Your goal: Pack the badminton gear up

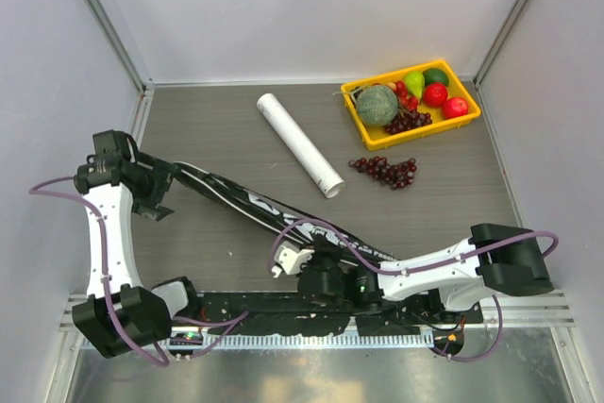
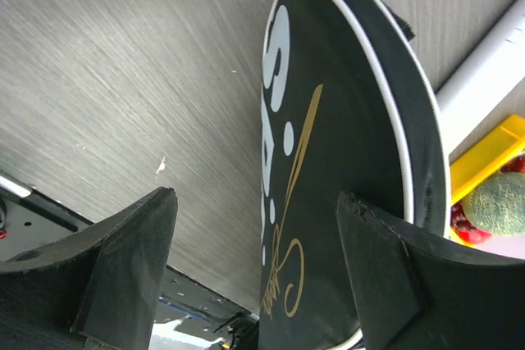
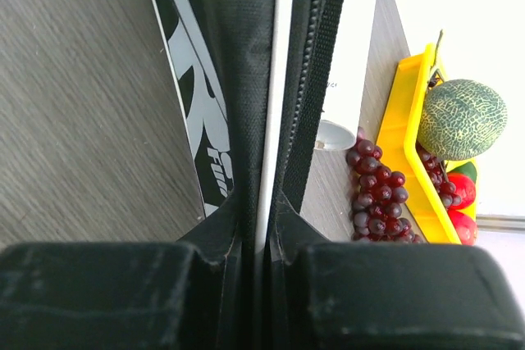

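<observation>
The right gripper point(image 3: 262, 231), stretched toward lower centre, clamped the black bag point(image 1: 241, 197) by its edge; the left gripper point(image 2: 258, 197), mid-left, stood open.

My left arm point(image 1: 102, 233) stands up from its base and folds at the elbow by the left wall, wrist turned inward. The left gripper point(image 2: 258, 202) has its jaws spread wide. My right arm point(image 1: 444, 266) lies stretched low to the left along the near edge, and the right gripper point(image 3: 261, 231) is pinched tight on the black bag point(image 3: 246, 79) seam
</observation>
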{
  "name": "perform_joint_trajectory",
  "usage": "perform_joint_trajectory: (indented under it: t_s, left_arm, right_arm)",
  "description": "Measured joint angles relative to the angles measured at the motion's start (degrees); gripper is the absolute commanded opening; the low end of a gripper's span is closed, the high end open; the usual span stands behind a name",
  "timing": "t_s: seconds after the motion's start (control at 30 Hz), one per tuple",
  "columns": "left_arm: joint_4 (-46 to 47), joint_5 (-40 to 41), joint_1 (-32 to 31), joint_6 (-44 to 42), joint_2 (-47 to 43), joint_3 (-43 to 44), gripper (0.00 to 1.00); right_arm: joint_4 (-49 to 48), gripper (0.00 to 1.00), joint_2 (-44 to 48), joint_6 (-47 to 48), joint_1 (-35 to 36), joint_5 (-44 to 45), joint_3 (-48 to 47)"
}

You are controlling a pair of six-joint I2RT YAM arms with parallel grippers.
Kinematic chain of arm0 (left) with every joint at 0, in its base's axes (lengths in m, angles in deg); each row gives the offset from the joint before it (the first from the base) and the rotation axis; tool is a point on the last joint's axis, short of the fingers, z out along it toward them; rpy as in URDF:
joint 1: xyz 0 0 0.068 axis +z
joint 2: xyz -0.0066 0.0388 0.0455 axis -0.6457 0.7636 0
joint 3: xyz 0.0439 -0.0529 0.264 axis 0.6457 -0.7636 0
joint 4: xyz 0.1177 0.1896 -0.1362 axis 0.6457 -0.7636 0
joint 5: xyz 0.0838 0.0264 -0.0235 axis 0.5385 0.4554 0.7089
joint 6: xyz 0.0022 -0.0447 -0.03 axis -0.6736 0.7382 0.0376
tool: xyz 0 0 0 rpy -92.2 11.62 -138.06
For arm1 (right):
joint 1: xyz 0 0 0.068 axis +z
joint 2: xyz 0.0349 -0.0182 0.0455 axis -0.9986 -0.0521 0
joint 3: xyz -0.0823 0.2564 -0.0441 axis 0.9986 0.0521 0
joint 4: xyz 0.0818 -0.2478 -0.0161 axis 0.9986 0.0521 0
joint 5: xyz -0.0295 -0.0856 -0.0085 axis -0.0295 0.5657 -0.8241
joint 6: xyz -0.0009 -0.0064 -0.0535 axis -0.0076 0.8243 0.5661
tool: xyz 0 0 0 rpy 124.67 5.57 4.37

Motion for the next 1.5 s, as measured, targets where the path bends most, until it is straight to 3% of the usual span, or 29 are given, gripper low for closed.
perform_joint_trajectory:
  t_s: [0.43,0.6,0.8,0.9,0.97,1.03,1.13,1.17,1.23,1.37,1.5]
  left_arm:
    - [4.59,-0.26,0.09,2.14,-13.4,-3.21,0.88]
    - [5.66,-2.84,0.09,2.19,-10.08,-3.96,0.81]
    - [6.03,-3.21,0.09,1.95,-9.07,-4.66,0.65]
    - [6.73,-3.43,0.09,2.14,-10.27,-7.19,0.34]
    - [6.86,-3.67,0.09,2.14,-9.84,-8.24,0.16]
    - [7.1,-4.26,0.11,2.27,-9.09,-8.5,0.0]
    - [7.93,-4.9,0.11,3.39,-8.85,-8.5,0.0]
    - [8.2,-4.96,0.11,3.45,-8.87,-8.5,0.0]
    - [8.28,-5.14,0.15,3.52,-9.11,-8.5,0.0]
    - [8.55,-5.27,0.15,4.52,-10.6,-9.27,0.0]
    - [9.07,-5.31,0.15,5.86,-13.33,-11.52,0.0]
  right_arm:
    - [-1.44,0.05,-0.94,-0.24,2.99,1.79,1.33]
    - [-1.92,0.05,-2.32,0.35,4.85,3.13,0.81]
    - [-2.82,0.05,-2.93,0.63,5.27,3.8,0.48]
    - [-4.33,0.07,-2.93,1.92,5.27,3.65,0.52]
    - [-5.31,0.12,-2.91,2.89,5.22,3.06,0.61]
    - [-5.4,0.3,-2.91,3.19,5.07,2.97,0.61]
    - [-4.87,0.47,-1.92,1.75,4.9,1.46,0.57]
    - [-4.22,0.57,-0.87,0.72,4.72,-0.04,0.52]
    - [-1.25,0.65,2.32,-2.62,3.93,-4.0,-0.26]
    - [2.34,0.66,12.02,-14.14,-3.37,-17.57,-3.45]
    - [-1.75,0.63,19.67,-27.87,-12.52,-30.45,-4.66]
